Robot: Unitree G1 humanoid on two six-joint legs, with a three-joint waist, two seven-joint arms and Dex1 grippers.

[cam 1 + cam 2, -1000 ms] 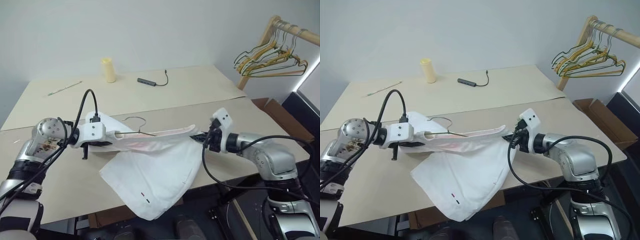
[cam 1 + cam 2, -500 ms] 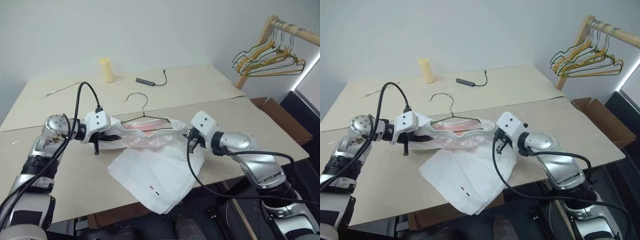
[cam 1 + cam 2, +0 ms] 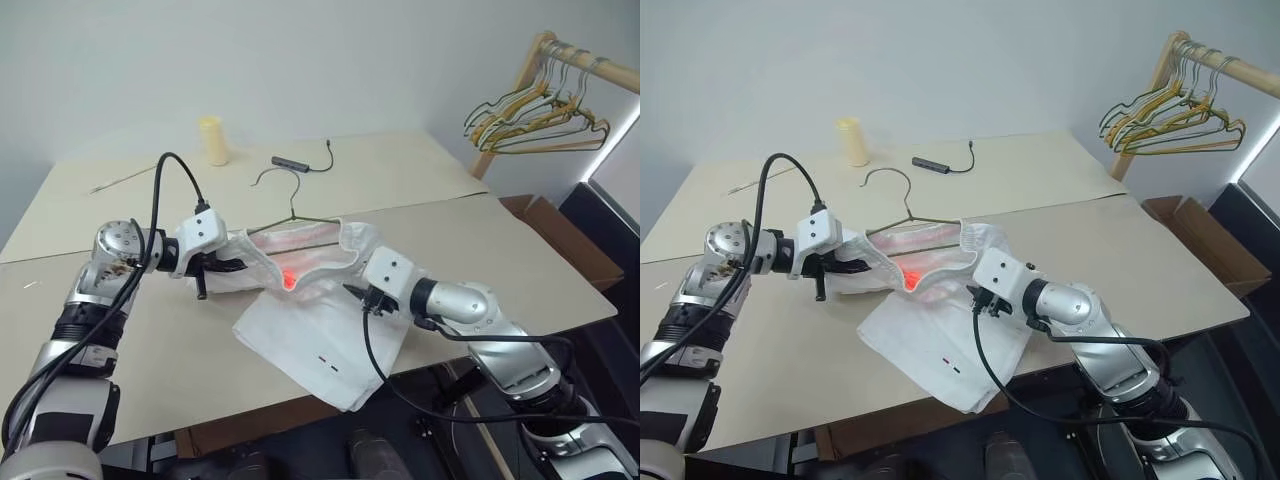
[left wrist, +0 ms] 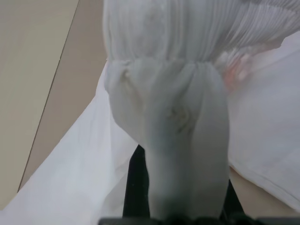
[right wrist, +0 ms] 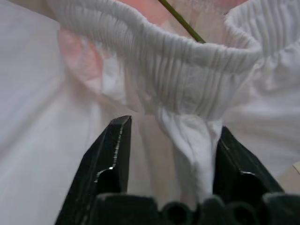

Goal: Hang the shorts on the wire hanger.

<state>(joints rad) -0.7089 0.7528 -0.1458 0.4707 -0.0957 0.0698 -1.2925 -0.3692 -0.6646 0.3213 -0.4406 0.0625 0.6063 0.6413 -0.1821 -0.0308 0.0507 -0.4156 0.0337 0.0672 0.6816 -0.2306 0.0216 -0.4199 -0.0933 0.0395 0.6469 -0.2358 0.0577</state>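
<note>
This looks like a lab or test room set up for laundry chores, not a home. The wall [image 3: 300,60] is bare and pale, with nothing hung on it. The counter [image 3: 420,170] is plain beige board laid in sheets, seams showing. At the side stands a wooden rack [image 3: 545,60] with a bunch of hangers [image 3: 530,120], and below it what may be a cardboard box [image 3: 555,230], though I see little of it. On the far counter lie a yellow cup [image 3: 212,140], a small dark device with a cable [image 3: 300,161], and a thin stick [image 3: 120,177].
</note>
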